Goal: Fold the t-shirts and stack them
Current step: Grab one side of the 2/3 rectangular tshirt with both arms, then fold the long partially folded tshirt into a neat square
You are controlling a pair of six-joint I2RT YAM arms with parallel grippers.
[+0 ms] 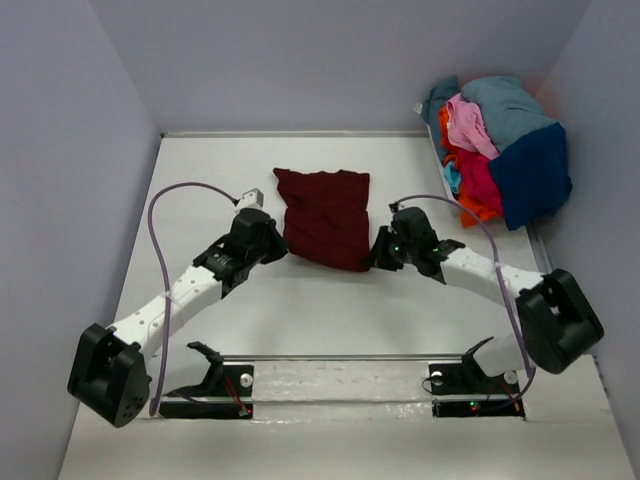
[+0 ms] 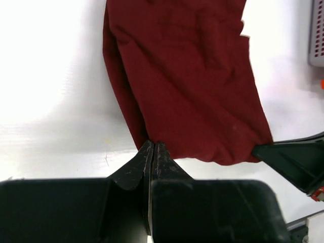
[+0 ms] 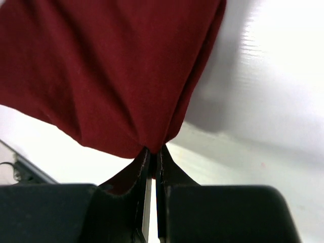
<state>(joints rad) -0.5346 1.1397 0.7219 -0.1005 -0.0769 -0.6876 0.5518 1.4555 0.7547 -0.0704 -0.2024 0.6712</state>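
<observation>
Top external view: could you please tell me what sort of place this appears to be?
Probably a lab robot cell rather than a home: a white table boxed in by plain walls, left arm and right arm bolted at its near edge, and a pile of t-shirts in the far right corner.

A maroon t-shirt (image 1: 323,218) lies folded centrally; other t-shirts (image 1: 500,150) heaped right.
</observation>
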